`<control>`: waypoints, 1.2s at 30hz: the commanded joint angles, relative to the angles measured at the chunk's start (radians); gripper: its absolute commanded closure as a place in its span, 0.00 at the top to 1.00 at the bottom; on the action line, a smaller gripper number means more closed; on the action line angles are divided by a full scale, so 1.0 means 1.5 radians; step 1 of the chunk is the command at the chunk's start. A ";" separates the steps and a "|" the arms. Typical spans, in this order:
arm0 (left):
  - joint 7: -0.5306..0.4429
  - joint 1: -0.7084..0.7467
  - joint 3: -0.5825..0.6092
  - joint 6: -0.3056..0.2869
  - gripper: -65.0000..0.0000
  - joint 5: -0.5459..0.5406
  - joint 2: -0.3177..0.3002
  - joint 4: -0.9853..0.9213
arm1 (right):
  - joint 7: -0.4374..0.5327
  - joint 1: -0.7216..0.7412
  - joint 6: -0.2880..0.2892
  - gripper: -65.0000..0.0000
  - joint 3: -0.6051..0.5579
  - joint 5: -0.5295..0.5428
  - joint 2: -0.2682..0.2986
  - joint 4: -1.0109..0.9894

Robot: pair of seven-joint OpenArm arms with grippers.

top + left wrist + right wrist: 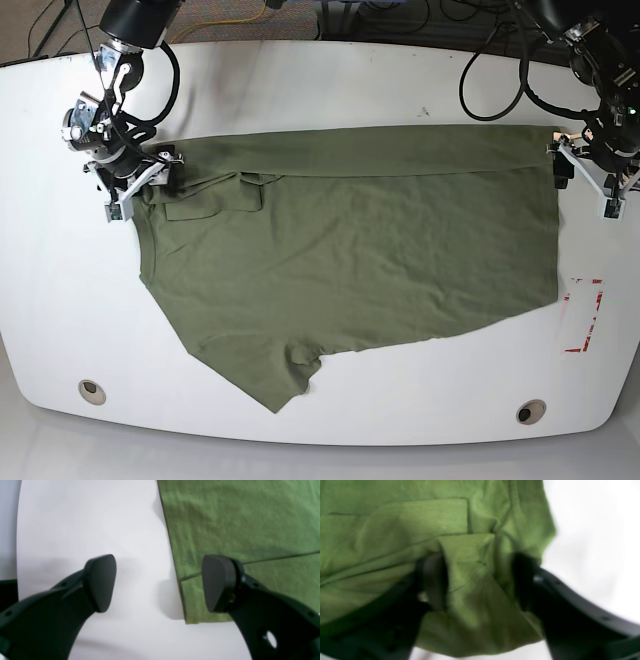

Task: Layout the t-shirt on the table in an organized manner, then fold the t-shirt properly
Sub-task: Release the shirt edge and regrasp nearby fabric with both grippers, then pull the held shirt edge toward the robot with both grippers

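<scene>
The olive-green t-shirt [350,240] lies spread across the white table [300,80], one sleeve pointing toward the front edge. At the shirt's left edge my right gripper [140,190] straddles a raised fold of cloth [475,580]. Its jaws are partly drawn in but still apart, and the view is blurred. My left gripper [583,178] hovers at the shirt's right edge, wide open. One of its fingers [217,582] is over the hem corner of the t-shirt [237,525], the other over bare table [87,525]. Nothing sits between the left gripper's [158,583] fingers.
A red tape mark [585,315] lies on the table to the right of the shirt. Two round grommet holes [91,391] [530,411] sit near the front edge. Black cables [500,60] loop at the back right.
</scene>
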 commanded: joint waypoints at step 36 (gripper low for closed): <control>-0.008 0.029 0.074 0.001 0.49 -0.003 0.004 -0.105 | -0.002 0.003 0.003 0.25 0.001 0.002 0.007 0.003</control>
